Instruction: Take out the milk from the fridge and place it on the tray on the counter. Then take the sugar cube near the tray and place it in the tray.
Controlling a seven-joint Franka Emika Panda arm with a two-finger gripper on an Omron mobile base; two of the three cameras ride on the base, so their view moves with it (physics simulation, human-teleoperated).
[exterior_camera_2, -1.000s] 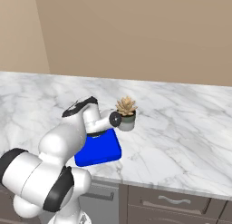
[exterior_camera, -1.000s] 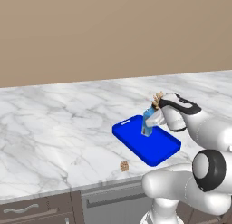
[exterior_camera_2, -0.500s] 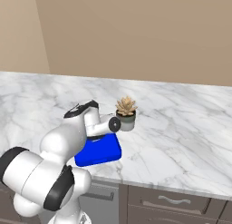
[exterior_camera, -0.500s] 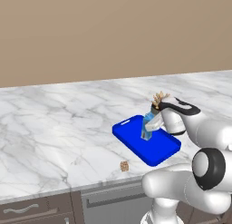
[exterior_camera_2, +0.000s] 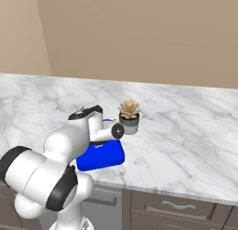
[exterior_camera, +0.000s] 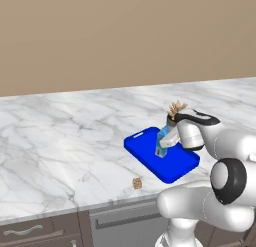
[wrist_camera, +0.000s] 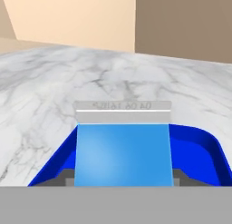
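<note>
White marble with grey veins made up the counter [exterior_camera: 60, 141], which ran across the scene below a plain tan wall [exterior_camera: 125, 36] and above brown drawers [exterior_camera: 30, 231] with metal handles.

Nearest the front edge, the sugar cube [exterior_camera: 137, 182] sat alone on the marble, a tiny tan speck just off the near side of the tray [exterior_camera: 175, 166] and not touching it. Behind it lay the bright blue tray, flat on the counter, with its handle slot at the end away from the arm.

Over the tray, the gripper [exterior_camera: 170, 139] was clenched on the milk [exterior_camera: 163, 141], which it gripped by its sides. In the left base view the blue carton leaned a little, with its bottom edge down at the tray's floor; whether it actually rested there could not be told. In the hand view the carton's blue face [wrist_camera: 123, 155] stood between the finger tips, its pale top band above it, with the tray's raised blue rim [wrist_camera: 213, 150] curving round on both sides.

Just beyond the tray stood a small spiky potted plant [exterior_camera_2: 129, 116], close to the gripper. Past that, bare marble reached to the wall.
</note>
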